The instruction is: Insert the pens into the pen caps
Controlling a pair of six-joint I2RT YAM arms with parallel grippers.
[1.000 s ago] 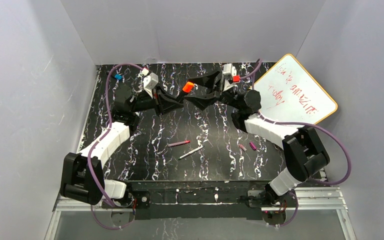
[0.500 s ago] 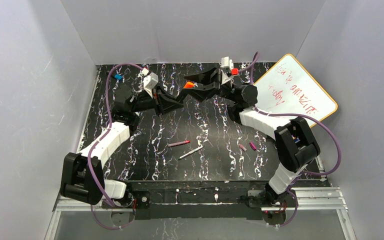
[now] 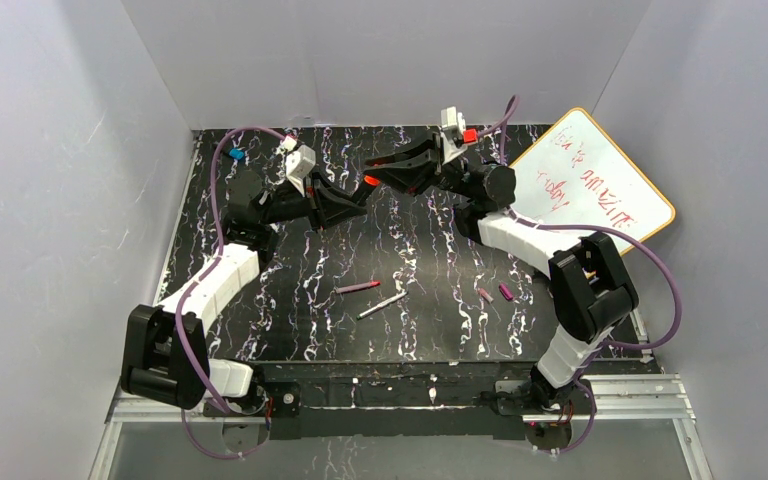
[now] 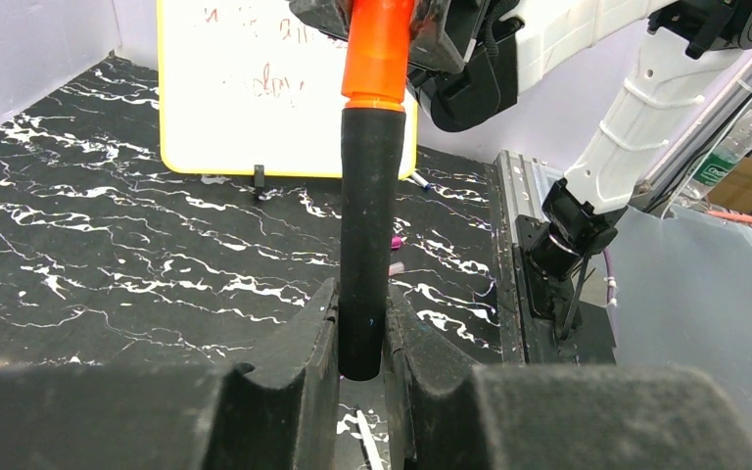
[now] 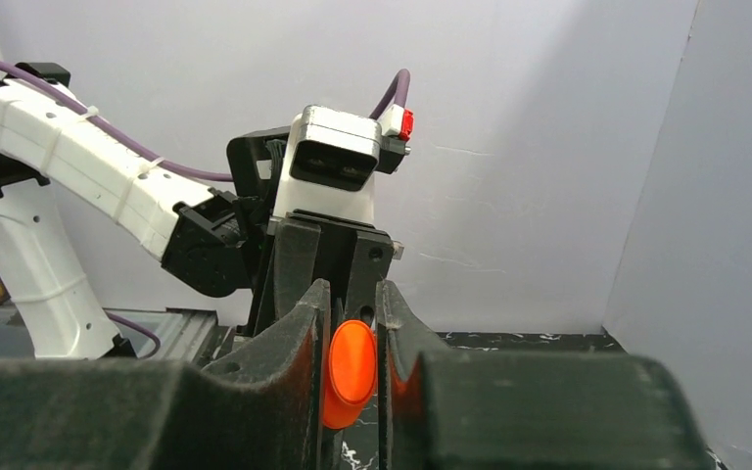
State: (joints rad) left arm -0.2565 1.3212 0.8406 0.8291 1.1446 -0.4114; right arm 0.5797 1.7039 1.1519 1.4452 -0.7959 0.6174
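My left gripper (image 3: 356, 194) is shut on the black pen (image 4: 367, 225), which stands up between its jaws (image 4: 362, 318). The orange cap (image 4: 379, 54) sits on the pen's far end. My right gripper (image 3: 378, 177) meets it from the other side, shut on the orange cap (image 5: 351, 372), with both jaws against its sides. Both grippers hang above the back middle of the table. A magenta-purple pen (image 3: 357, 288) and a white-grey pen (image 3: 381, 305) lie mid-table. A pinkish cap (image 3: 485, 295) and a purple cap (image 3: 505, 292) lie to their right.
A whiteboard (image 3: 590, 185) with red writing leans at the back right. A small blue-ended item (image 3: 236, 155) lies at the back left corner. Grey walls close in the black marbled table (image 3: 290, 310) on three sides.
My right gripper was already at the orange cap and closed from wide open onto it. The left gripper kept its grip on the black pen and stayed put.
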